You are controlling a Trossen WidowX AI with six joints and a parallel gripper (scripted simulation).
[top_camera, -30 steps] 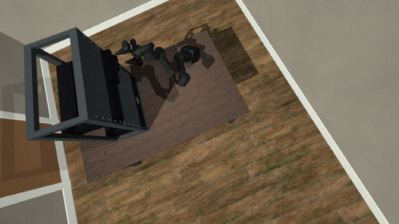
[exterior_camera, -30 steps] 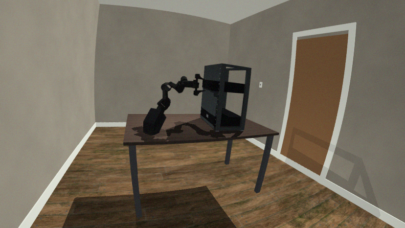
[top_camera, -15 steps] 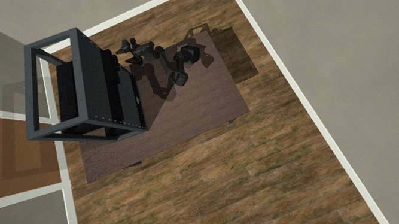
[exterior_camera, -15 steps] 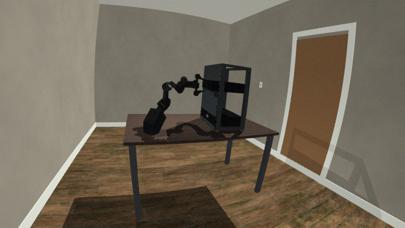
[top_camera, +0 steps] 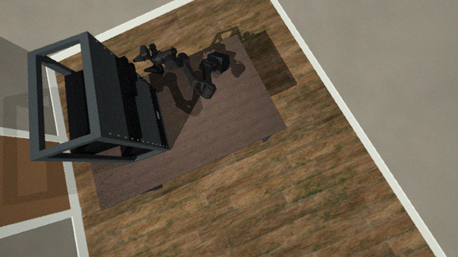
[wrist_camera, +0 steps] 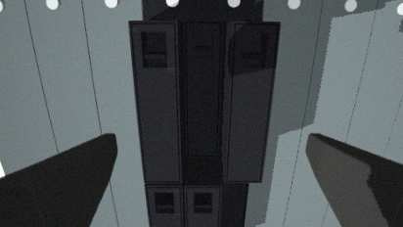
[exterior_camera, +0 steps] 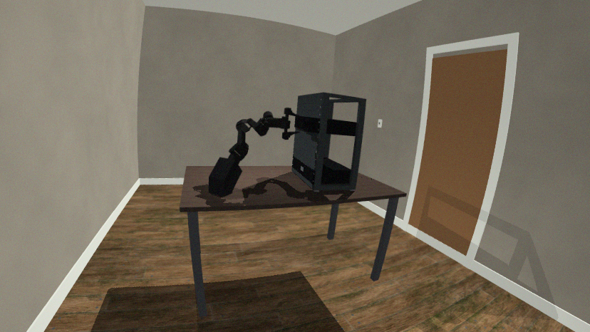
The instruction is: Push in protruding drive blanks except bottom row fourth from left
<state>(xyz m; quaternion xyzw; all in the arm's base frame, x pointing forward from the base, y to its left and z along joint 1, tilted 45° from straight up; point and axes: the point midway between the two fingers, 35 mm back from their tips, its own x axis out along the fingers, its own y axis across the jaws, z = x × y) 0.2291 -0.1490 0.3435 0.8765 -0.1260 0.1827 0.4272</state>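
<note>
The dark open-frame rack (top_camera: 88, 67) (exterior_camera: 321, 139) stands on the table (top_camera: 232, 119) (exterior_camera: 371, 189). My gripper (top_camera: 144, 60) (exterior_camera: 290, 122) (wrist_camera: 212, 143) is open and empty, held level just in front of the upper part of the rack's front face. In the wrist view the drive blanks run lengthwise between my fingers: a left blank (wrist_camera: 156, 103), a darker middle blank (wrist_camera: 201, 93) and a right blank (wrist_camera: 249, 103) half in shadow. The ends of two more blanks (wrist_camera: 164, 203) (wrist_camera: 201, 203) show below them. I cannot tell which blanks stick out.
The arm's base (exterior_camera: 224, 175) sits on the table left of the rack. The rack stands near the table's edge on the door side. A brown door (exterior_camera: 458, 144) is in the wall behind it. The table's shadow (exterior_camera: 214, 305) lies on the floor.
</note>
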